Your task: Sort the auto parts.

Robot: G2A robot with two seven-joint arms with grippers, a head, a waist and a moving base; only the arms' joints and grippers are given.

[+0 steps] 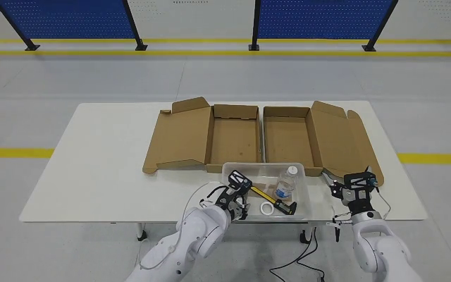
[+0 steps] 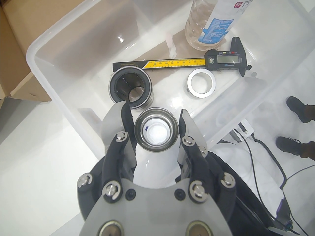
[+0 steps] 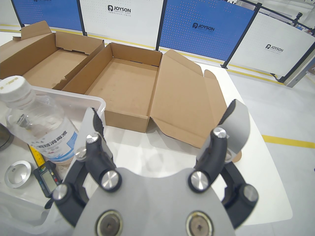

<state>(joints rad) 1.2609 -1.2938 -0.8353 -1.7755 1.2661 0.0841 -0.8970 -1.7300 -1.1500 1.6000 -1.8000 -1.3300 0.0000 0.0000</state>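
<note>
Left claw [image 2: 153, 106]: closed at the 9 o'clock end of the bin [image 1: 264, 166], its pads flanking the ring [image 2: 156, 114]. Both pads look in contact.
Right claw [image 3: 164, 108]: open and empty, over the table [image 1: 106, 162] at 3 o'clock of the bin.
Ring: standing on end between the pads. I cannot tell whether it rests on the bin floor.
Slip risk: the ring's wall is smooth and curved. If the pads have closed off-centre, it will likely tilt or squirt out.
Snag risk: one fingertip sits against the bearing [image 2: 147, 92] just beside the ring. Lifting could drag or roll the bearing.
Bin risk: the bin wall is near the claw. A slanted lift may catch the rim, shift the bin and topple the bottle [image 2: 216, 25] at its 3 o'clock end.
Bystanders: the caliper [image 2: 177, 63] and washer [image 2: 190, 83] lie apart from the ring, probably safe.
Sorting risk: the two boxes, left [image 1: 235, 141] and right [image 1: 287, 144], lie open at 12 o'clock of the bin. Nothing marks which one takes the ring, so it could go in the wrong box.
</note>
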